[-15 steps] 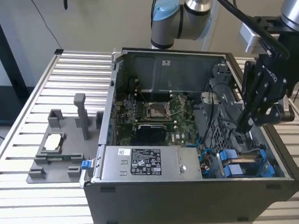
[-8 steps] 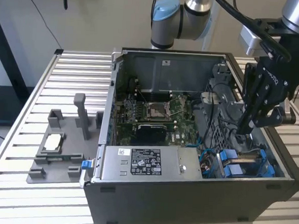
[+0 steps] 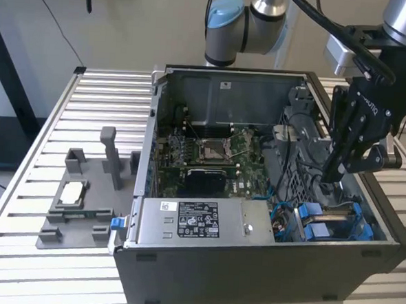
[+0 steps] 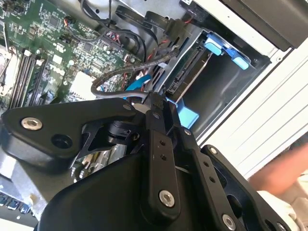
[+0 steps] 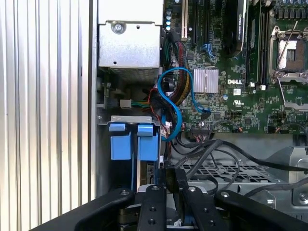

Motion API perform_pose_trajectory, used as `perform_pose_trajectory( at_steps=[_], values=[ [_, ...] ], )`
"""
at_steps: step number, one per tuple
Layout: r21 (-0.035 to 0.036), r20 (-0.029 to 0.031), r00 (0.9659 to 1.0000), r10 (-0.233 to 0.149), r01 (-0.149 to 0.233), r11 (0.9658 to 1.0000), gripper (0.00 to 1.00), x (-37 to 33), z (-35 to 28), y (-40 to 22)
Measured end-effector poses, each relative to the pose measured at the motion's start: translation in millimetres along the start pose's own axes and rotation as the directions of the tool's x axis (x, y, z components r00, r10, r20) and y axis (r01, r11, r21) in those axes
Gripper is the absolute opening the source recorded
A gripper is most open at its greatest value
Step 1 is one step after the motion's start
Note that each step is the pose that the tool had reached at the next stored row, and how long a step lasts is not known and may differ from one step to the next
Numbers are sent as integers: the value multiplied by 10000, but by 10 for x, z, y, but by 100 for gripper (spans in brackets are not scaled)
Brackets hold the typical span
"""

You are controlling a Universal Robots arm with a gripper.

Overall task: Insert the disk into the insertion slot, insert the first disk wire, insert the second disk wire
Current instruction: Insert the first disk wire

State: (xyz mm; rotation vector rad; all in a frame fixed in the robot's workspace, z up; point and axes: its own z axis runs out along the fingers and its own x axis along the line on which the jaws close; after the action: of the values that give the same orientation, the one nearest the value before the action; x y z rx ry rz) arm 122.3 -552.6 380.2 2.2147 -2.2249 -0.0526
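1. Gripper is down inside the case; fingers pressed together, seemingly pinching the black wire by its end;
2. Wire looks light and floppy, its plug stiff; best held by the plug body, not the cord;
3. Disk sits in the slot; long axis along the bay, connector edge facing the gripper.
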Motion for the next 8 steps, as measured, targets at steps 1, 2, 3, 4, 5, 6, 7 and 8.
perform_pose_trajectory(
  at_steps=[1,2,3,4,5,6,7,8],
  values=[
    [0,0,10000,0,0,10000,19,0,0,0],
    [0,0,10000,0,0,10000,19,0,0,0],
    [10,-2,10000,0,0,10000,19,1,4,-1],
    [37,-2,10000,-1,1,10000,19,1,12,0],
    [66,-2,10000,-2,2,10000,19,2,21,-1],
    [96,-2,10000,-2,2,10000,19,4,30,-1],
    [146,-5,10000,-3,3,9999,19,6,38,-1],
    [206,-5,10000,-4,5,9998,19,9,44,-1]
  ],
)
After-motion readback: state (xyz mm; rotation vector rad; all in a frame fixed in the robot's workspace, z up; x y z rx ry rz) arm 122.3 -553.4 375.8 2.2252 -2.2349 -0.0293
